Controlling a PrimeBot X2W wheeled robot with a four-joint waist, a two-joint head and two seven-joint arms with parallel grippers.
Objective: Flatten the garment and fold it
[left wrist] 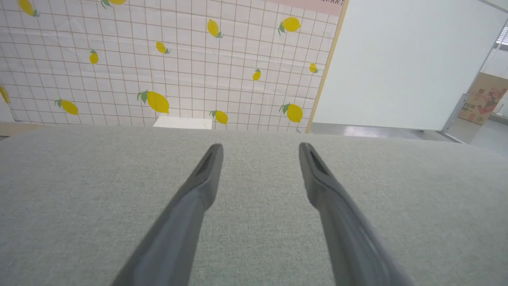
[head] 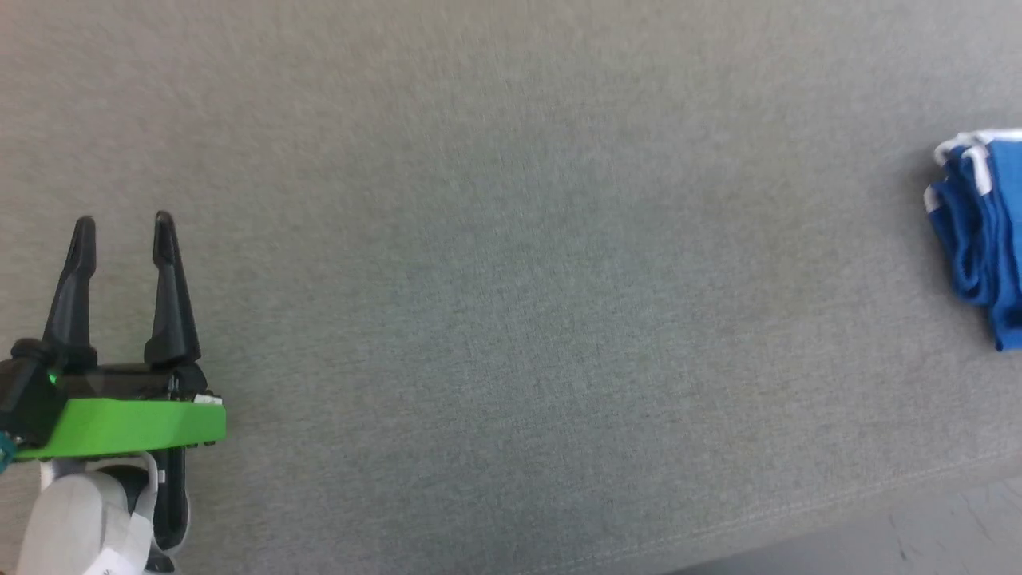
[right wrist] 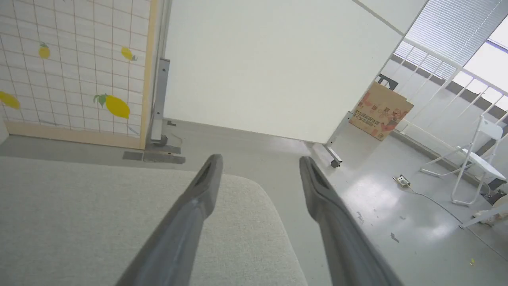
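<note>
Two dark fingers of the left gripper (head: 124, 220) stand spread with a clear gap between them and hold nothing. They hover over the grey fabric counter (head: 511, 319) toward its left side, a little back from the near edge, below which a strip of pale floor (head: 918, 543) shows. The right gripper (right wrist: 260, 158) is likewise spread and empty, hanging above a rounded corner of the counter, one finger over the fabric and the other over the floor. The garment (head: 986, 231) lies further back, well apart from the left gripper, toward the counter's right side. It is a bright blue bundle in stacked folds with white trim, cut off by the head view's border. Beyond the far edge stand a lemon-printed wall (left wrist: 158, 79) and a white panel (right wrist: 270, 71).
</note>
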